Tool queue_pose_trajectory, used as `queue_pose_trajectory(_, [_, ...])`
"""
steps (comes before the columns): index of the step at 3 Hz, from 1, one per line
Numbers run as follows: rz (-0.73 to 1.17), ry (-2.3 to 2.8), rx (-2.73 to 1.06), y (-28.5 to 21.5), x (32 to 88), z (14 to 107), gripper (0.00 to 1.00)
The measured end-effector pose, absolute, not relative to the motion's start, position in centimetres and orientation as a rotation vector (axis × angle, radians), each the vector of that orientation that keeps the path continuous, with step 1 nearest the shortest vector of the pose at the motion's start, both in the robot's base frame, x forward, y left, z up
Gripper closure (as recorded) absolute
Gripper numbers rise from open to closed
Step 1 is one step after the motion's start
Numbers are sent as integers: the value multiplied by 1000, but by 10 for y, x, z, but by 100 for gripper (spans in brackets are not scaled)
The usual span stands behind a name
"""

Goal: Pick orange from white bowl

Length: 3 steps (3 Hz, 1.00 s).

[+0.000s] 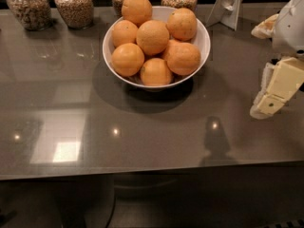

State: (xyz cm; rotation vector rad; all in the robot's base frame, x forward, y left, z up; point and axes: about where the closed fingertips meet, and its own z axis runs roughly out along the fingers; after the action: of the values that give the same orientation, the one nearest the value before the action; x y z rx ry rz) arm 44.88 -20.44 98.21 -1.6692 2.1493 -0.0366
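A wide glossy white bowl (199, 51) sits on the dark grey counter, back centre, piled with several oranges (152, 37). One orange (136, 8) lies at the top of the heap toward the back, another orange (183, 58) at the right front. My gripper (266, 106) hangs at the right edge of the view, to the right of the bowl and well apart from it, over the counter. Its cream-coloured fingers (271, 101) point down and toward the left. It holds nothing that I can see.
Several glass jars of grains (73, 6) stand in a row along the back edge behind the bowl. A white stand (228, 6) is at the back right. The counter's front edge (142, 172) runs across the lower part of the view.
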Motion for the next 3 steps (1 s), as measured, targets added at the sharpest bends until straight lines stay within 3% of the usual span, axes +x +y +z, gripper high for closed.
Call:
queue_pose_trajectory(1, [62, 2013, -1538, -173, 472, 995, 0])
queue_pose_trajectory(3, [18, 1918, -1374, -113, 523, 1019, 0])
